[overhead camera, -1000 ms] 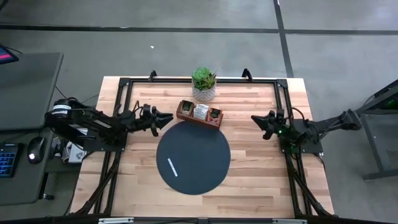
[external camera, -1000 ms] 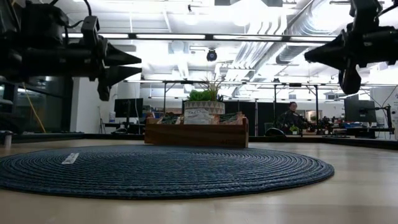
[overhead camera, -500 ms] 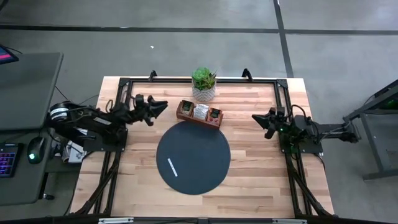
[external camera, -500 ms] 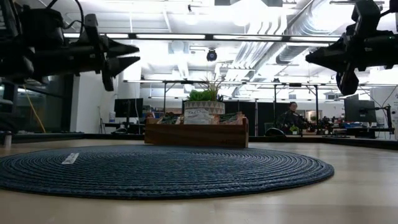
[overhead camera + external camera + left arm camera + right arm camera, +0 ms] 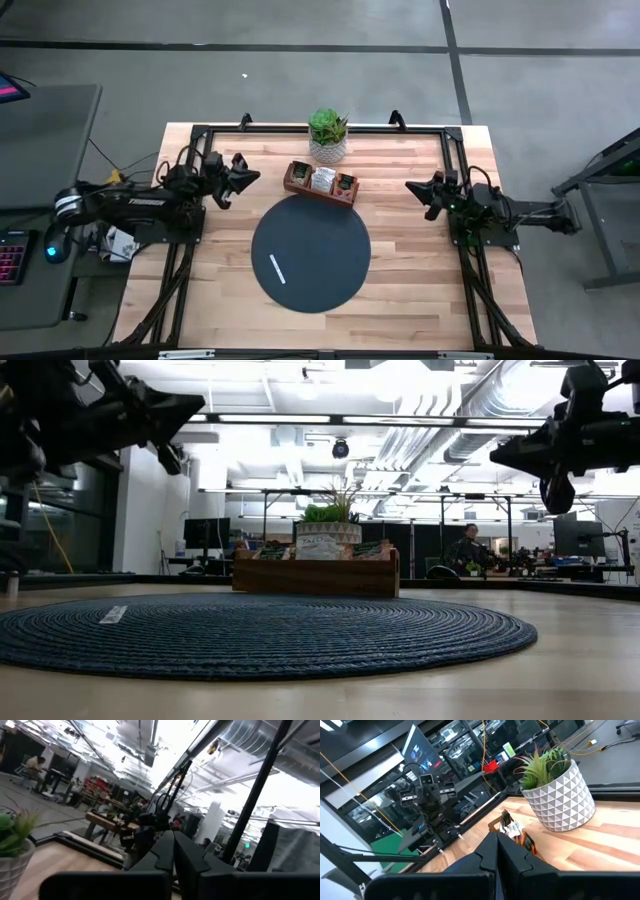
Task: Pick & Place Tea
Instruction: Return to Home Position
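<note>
Tea (image 5: 322,179) sits in the compartments of the wooden tray (image 5: 291,186), between potted plant (image 5: 328,135) and dark round mat (image 5: 310,240). Left end effector (image 5: 252,176) raised over the table's (image 5: 400,290) left side, fingers pressed together, holding nothing. Right end effector (image 5: 412,188) the same at the right side, closed and empty.

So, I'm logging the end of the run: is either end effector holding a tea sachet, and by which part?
Nothing is held. The left end effector and the right end effector are both shut and empty, raised in the air.
</note>
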Tool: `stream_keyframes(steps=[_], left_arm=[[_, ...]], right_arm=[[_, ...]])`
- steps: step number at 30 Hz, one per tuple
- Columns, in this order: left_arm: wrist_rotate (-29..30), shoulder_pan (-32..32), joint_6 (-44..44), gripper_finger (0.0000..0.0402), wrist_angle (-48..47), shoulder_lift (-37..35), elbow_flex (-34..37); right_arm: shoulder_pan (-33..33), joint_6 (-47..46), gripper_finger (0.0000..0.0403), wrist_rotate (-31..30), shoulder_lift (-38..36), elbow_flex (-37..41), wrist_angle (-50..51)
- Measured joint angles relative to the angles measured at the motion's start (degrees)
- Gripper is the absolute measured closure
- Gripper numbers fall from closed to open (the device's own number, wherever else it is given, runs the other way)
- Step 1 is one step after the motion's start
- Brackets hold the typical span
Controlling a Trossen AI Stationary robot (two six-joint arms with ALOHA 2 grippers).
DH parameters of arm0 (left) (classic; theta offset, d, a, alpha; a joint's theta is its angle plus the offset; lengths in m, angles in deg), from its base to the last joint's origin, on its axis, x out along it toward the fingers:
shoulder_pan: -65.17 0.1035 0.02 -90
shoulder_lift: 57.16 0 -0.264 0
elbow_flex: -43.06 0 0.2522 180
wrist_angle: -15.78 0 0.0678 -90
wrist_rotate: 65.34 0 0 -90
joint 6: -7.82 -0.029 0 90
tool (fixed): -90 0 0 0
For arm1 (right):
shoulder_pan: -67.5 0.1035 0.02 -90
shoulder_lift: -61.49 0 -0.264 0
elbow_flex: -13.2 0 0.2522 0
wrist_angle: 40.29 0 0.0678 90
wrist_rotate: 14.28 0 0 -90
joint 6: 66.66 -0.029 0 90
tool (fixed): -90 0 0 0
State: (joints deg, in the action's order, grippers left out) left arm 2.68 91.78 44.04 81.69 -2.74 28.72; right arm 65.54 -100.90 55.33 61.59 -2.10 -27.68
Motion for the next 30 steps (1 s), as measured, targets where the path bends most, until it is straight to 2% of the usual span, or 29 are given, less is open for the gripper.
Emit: stream_keyframes(steps=[7,10,15,20,25,30], left_arm=[[5.74,-0.3,-2.79,0.04,-14.36,-11.14,0.0],[9.35,-2.56,-5.28,0.0401,-22.22,-16.54,-0.02],[18.01,-10.49,-9.29,0.0401,-36.39,-25.58,-0.04],[31.54,-21.35,-12.62,0.0401,-48.27,-32.47,-0.04],[44.33,-30.87,-15.24,0.0401,-58.88,-36.31,-0.04],[51.82,-36.34,-19.11,0.0401,-61.84,-38.35,-0.04]], right_arm=[[-0.91,-0.22,0.0403,0.31,0.0,0.0,0.04],[-1.15,-0.24,0.0403,1.22,0.0,0.0,0.09],[-1.18,-0.42,0.0403,1.93,0.0,0.0,0.13],[-1.18,-0.39,0.0403,1.93,0.0,0.0,0.13],[-1.18,-0.24,0.0403,1.95,0.0,0.0,0.26],[-1.17,-0.24,0.0403,1.95,0.0,0.0,0.26]])
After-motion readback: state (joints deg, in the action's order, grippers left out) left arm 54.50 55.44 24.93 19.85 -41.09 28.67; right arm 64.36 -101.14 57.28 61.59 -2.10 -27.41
